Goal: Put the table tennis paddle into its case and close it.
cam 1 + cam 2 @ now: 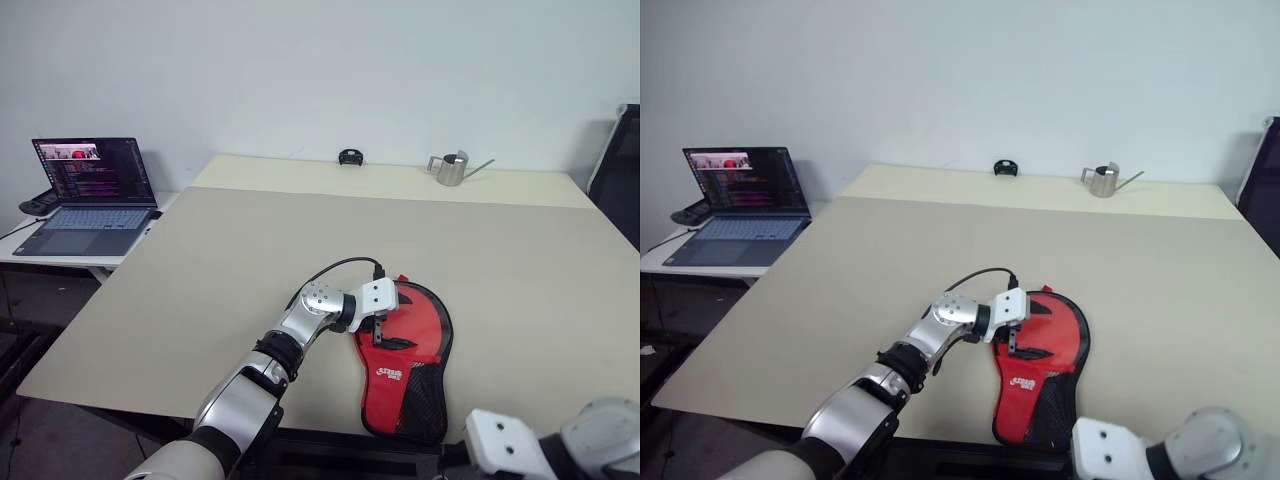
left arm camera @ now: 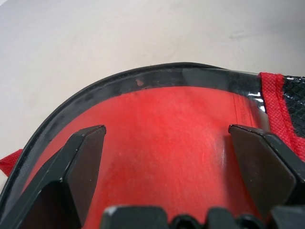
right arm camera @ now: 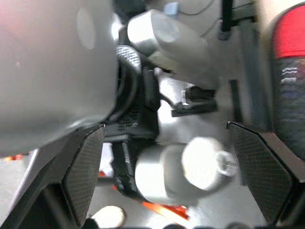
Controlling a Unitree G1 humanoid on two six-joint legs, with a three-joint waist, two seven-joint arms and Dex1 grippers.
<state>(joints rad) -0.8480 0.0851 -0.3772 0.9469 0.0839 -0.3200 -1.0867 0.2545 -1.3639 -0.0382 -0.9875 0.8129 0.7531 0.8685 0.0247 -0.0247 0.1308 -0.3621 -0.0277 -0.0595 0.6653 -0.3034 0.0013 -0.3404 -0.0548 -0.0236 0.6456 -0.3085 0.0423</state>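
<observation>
At the near edge of the bench (image 1: 200,270) the right pincer (image 3: 164,181) hangs low by the robot's own side, its two black fingers (image 3: 83,167) spread wide with nothing between them. Just beyond, close to the front edge and right of the middle, lies the case (image 1: 405,365), red with black mesh and a white logo on its narrow near end, its rounded end pointing away. The table tennis paddle (image 2: 162,138) sits in the rounded part, its red rubber face showing in the left wrist view inside the case's black rim. The left pincer (image 1: 378,332) is over the left side of that rounded part, its fingers (image 2: 83,162) standing apart above the red face and gripping nothing; whether they touch the rubber I cannot tell. Far across the bare tan top, near the back edge, stand a small black object (image 1: 350,157) and a metal watering can (image 1: 452,168). Off to the left, on a separate white desk, an open laptop (image 1: 90,195) has its screen lit.
</observation>
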